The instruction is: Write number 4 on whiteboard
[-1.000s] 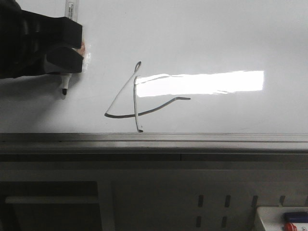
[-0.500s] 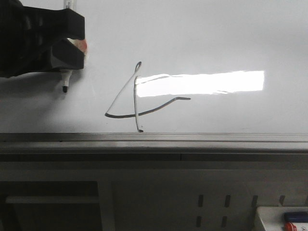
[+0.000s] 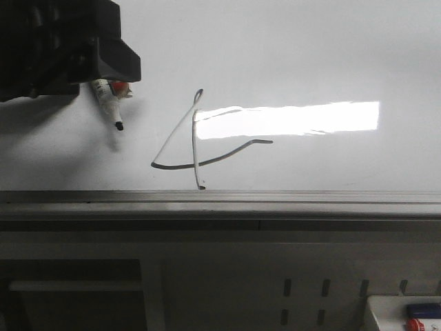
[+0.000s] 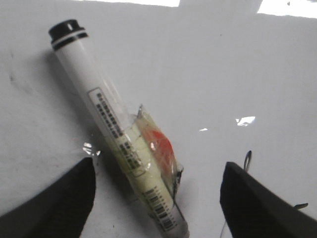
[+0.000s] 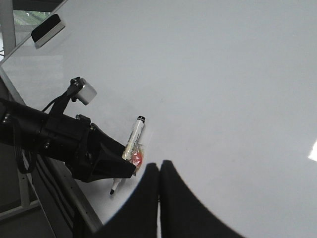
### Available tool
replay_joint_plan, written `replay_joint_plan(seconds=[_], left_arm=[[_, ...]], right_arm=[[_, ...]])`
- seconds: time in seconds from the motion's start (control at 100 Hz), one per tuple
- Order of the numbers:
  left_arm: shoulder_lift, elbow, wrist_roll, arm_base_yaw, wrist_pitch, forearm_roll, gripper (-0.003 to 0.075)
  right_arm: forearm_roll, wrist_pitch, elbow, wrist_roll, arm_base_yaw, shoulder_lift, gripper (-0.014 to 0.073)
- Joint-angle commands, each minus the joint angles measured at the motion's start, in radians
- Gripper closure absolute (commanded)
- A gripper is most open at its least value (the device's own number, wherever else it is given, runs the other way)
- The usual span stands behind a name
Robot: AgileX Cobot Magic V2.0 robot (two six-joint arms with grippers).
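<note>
A slanted hand-drawn 4 (image 3: 196, 141) sits low on the whiteboard (image 3: 310, 55) near its grey rim, and to its left a white marker (image 3: 109, 103) lies between the spread fingers of the left gripper (image 4: 156, 198), while the right gripper (image 5: 159, 198) is pressed closed, empty.

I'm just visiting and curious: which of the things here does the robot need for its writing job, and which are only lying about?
For the job:
whiteboard
number 4
marker
left gripper

Lying about:
eraser
box with small items
</note>
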Motion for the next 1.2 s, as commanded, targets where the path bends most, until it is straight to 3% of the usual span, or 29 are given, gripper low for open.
replay_joint_plan(seconds=[0.0,0.29,0.47,0.59,0.81,0.94,1.19], left_arm=[[-0.009,-0.011,-0.008,0.008,-0.034,-0.045,0.0171],[-0.242,-0.009,0.004,0.008,0.032,-0.041,0.0174],[-0.448,0.051,0.102,0.008,0.034,-0.040,0.0182],[-0.603,0.137,0.164,0.008,0.041,-0.040,0.0305],[-0.839,0.307,0.166,0.008,0.112,-0.053,0.0743],[-0.916,0.354,0.166,0.008,0.123,-0.071,0.0741],[-0.929,0.365,0.166,0.008,0.140,-0.078,0.0741]], right_arm=[[0.022,-0.060,-0.025,0.001,-0.004,0.007,0.0658],[0.022,-0.058,-0.025,0.001,-0.004,-0.023,0.0658],[-0.006,-0.065,0.004,0.001,-0.004,-0.045,0.0658],[-0.023,-0.138,0.108,0.001,-0.004,-0.094,0.0658],[0.008,-0.449,0.398,0.001,-0.004,-0.246,0.0658],[0.008,-0.460,0.494,0.001,-0.004,-0.317,0.0658],[0.008,-0.460,0.522,0.001,-0.004,-0.332,0.0658]])
